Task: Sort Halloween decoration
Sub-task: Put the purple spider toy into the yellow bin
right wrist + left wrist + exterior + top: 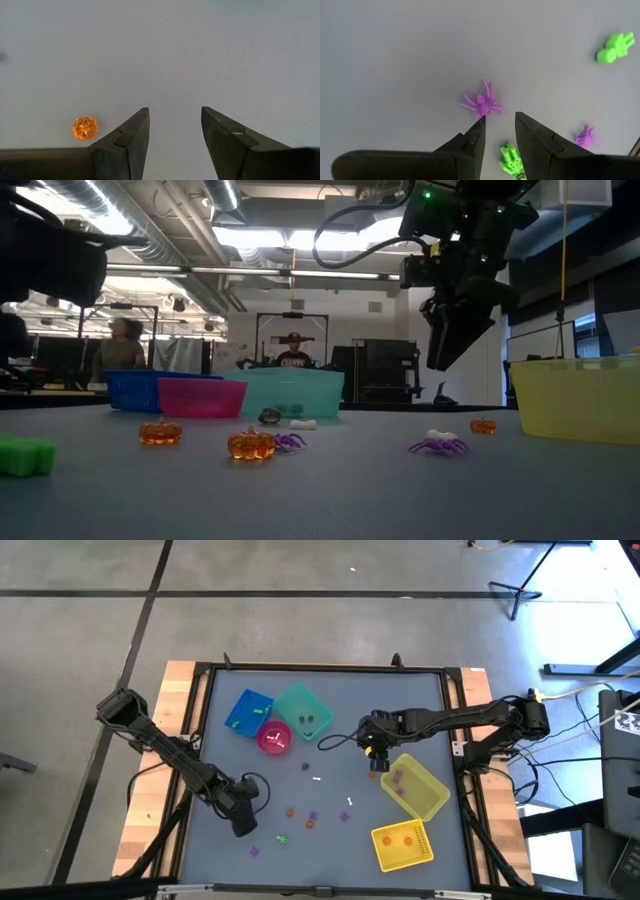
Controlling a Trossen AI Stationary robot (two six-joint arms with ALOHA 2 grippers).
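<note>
Tiny trinkets lie scattered on the grey table: an orange pumpkin [374, 775], orange ones [290, 810], purple spiders [344, 817], a green one [283, 838] and white ones [350, 802]. My left gripper [243, 822] is closed on a green trinket near the front left. Its wrist view [499, 120] shows a purple spider [482, 104] just ahead and the green trinket [511, 159] held between the fingers. My right gripper [377, 750] is open and empty, above the table beside the yellow bin. Its wrist view [175, 112] shows the orange pumpkin [85, 127] off to one side.
A blue bin [248, 712], a teal bin [303, 710] and a pink bin [274, 737] stand at the far middle. Two yellow bins [415, 785] [402, 845] stand at the right and front right. People show in the room beyond the table [293, 350].
</note>
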